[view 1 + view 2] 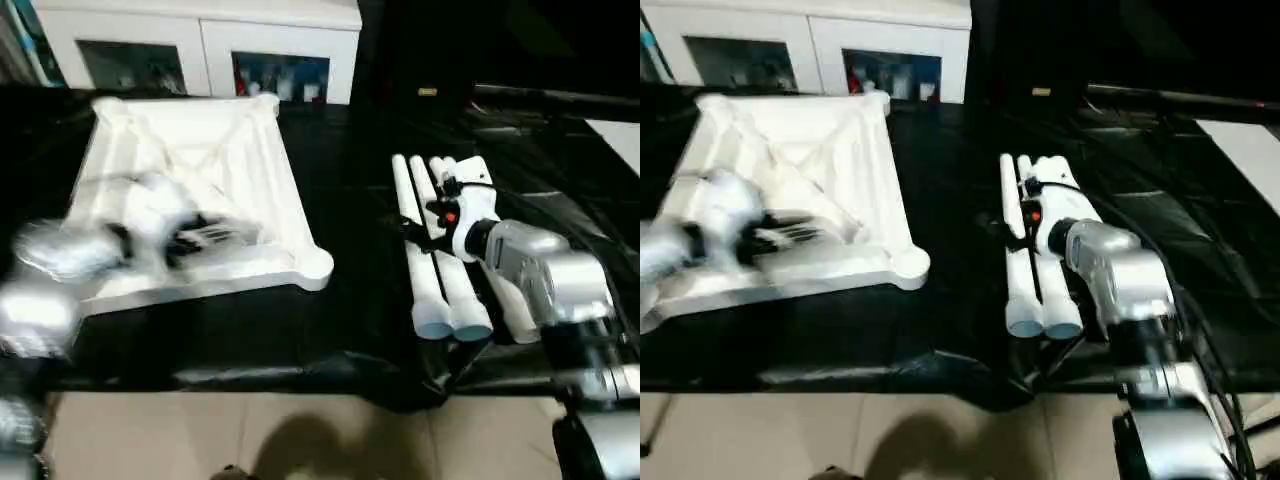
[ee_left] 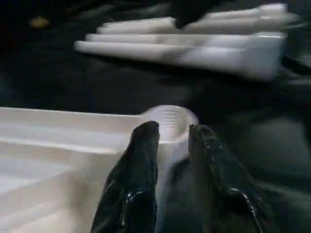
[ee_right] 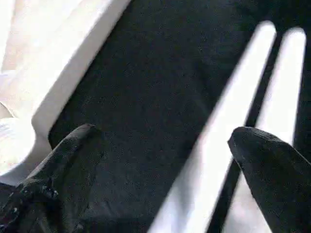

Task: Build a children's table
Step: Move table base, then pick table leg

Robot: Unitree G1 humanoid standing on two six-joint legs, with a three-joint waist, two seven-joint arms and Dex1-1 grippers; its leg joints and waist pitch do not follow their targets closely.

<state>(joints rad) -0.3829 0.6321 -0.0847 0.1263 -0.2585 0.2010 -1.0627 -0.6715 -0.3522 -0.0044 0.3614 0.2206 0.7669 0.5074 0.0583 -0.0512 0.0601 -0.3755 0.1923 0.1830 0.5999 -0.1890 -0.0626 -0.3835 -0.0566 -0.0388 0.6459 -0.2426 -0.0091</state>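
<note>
On the black worktop the table top lies ribbed side up, the legs bundled well apart. The left tool stands narrowly parted above a corner socket; the right tool gapes wide over the legs.

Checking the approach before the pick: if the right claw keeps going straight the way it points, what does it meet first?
Most likely the black cover between the legs and the table top: one finger hangs over a leg, the claw open above the black cover. Depth is unclear.
</note>
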